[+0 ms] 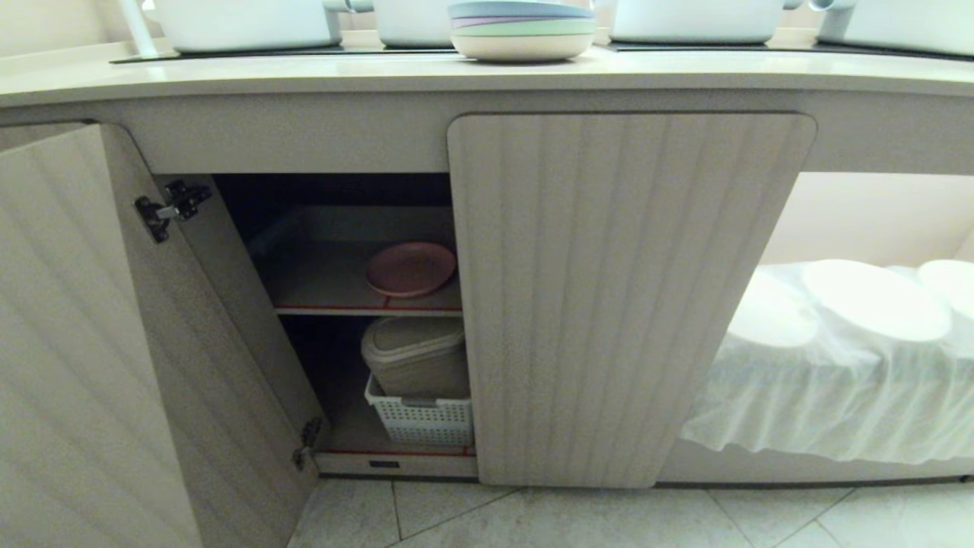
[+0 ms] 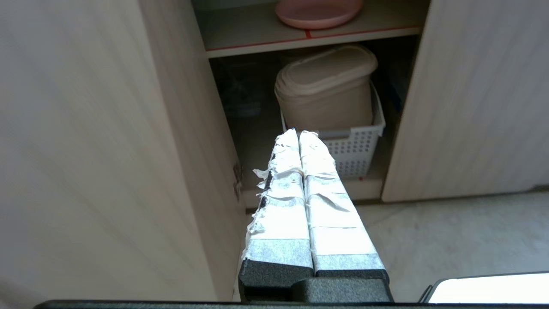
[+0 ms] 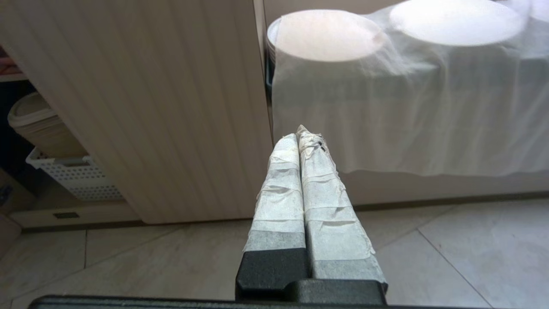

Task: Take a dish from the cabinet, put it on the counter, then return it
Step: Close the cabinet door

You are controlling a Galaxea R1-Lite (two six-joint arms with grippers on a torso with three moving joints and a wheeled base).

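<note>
Pink dish (image 1: 410, 269) on cabinet (image 1: 631, 297) shelf above basket (image 1: 421, 418); both grippers' jaws closed, empty.

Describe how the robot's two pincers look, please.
Both look alike. The left pincer and the right pincer each have two long, tapering fingers wrapped in creased white tape, grey at the lower bands, set in a black base. The left one's tape edge is frayed.

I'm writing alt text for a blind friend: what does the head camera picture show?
A round, shallow pink plastic plate lies on the red-edged upper shelf of a beige fluted-door cabinet whose left door stands open. Below it, a beige lidded container sits in a white perforated basket. Above, the cream countertop holds a stack of pastel plates.
</note>
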